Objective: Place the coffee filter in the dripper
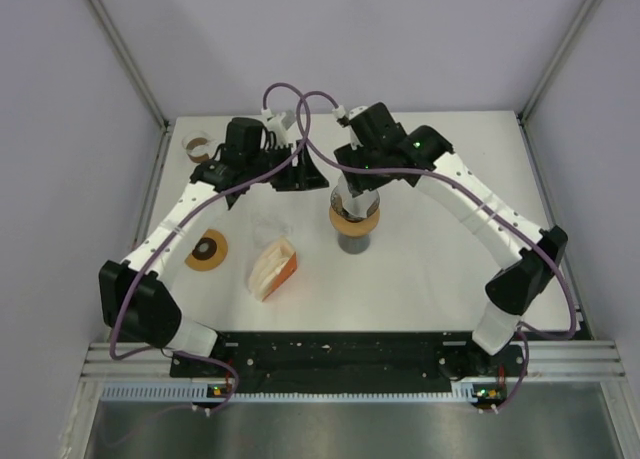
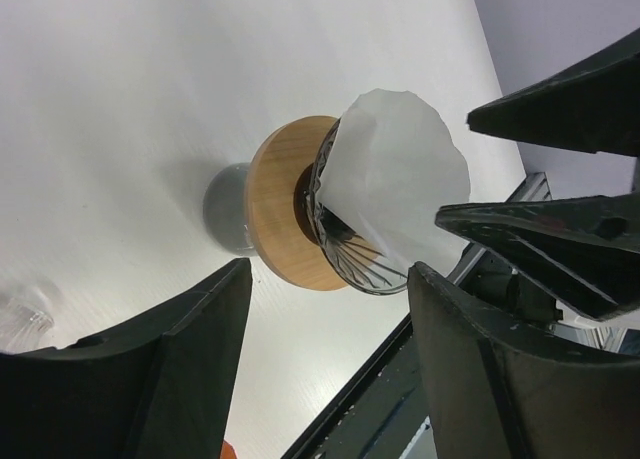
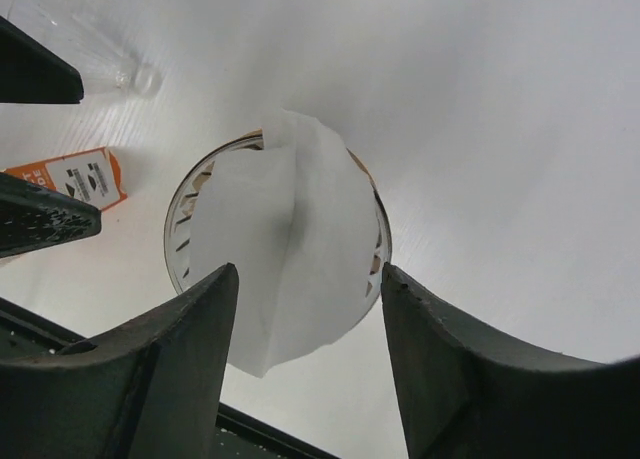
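The white paper coffee filter (image 3: 285, 249) sits partly folded in the glass dripper (image 3: 180, 229), its edge sticking out past the rim. The dripper (image 2: 345, 249) has a wooden collar (image 2: 285, 204) and stands on a grey cup (image 2: 228, 209) mid-table. Directly above it my right gripper (image 3: 308, 271) is open, its fingers on either side of the filter without touching it. My left gripper (image 2: 330, 269) is open and empty, just left of the dripper (image 1: 355, 219) and level with it. The filter (image 2: 400, 179) also shows in the left wrist view.
An orange and white filter packet (image 1: 272, 269) lies near the front, left of the dripper. A wooden ring (image 1: 207, 250) is further left, and a small clear plastic piece (image 1: 268, 224) is just behind the packet. A small round holder (image 1: 198, 146) stands at the back left corner.
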Controlling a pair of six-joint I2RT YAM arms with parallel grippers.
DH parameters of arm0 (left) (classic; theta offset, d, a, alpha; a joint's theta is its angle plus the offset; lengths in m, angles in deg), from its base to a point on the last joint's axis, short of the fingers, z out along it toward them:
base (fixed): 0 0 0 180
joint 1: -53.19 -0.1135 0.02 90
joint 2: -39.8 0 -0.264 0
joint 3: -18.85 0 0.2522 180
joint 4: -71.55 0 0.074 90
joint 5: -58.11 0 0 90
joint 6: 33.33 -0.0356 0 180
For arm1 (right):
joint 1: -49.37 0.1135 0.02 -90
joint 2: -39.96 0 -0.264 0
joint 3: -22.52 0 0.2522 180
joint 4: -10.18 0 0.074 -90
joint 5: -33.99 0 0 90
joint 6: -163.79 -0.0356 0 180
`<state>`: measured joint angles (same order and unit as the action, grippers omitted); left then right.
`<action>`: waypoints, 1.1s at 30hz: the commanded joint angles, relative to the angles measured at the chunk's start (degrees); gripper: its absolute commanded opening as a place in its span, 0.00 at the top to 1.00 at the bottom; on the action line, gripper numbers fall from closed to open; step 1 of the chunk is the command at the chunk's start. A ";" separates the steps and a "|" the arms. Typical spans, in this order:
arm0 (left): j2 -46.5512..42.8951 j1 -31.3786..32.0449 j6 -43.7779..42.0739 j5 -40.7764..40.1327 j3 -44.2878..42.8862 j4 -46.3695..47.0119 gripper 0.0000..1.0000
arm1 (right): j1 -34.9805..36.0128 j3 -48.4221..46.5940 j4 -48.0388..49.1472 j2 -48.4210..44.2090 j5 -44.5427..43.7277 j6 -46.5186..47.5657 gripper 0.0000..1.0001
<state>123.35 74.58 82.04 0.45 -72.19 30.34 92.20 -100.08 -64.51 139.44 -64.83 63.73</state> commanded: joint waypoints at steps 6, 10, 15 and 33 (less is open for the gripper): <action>3.72 2.25 -0.67 -1.31 -3.49 2.66 0.25 | -5.47 10.99 9.76 -11.32 -0.34 -1.45 0.29; 5.48 2.96 -1.11 -2.98 -5.07 2.66 0.25 | -8.19 17.77 16.53 -12.64 5.38 -2.24 0.29; 8.38 3.40 -1.28 -4.47 -5.96 1.78 0.29 | -8.99 20.68 20.23 -12.30 7.15 -2.68 0.29; 8.30 3.57 -6.64 -6.94 -1.47 -1.47 0.33 | -9.78 27.01 21.81 -10.53 6.97 -3.03 0.29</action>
<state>133.25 77.99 77.51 -4.97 -74.07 29.27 83.11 -72.19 -44.75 128.87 -58.34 61.24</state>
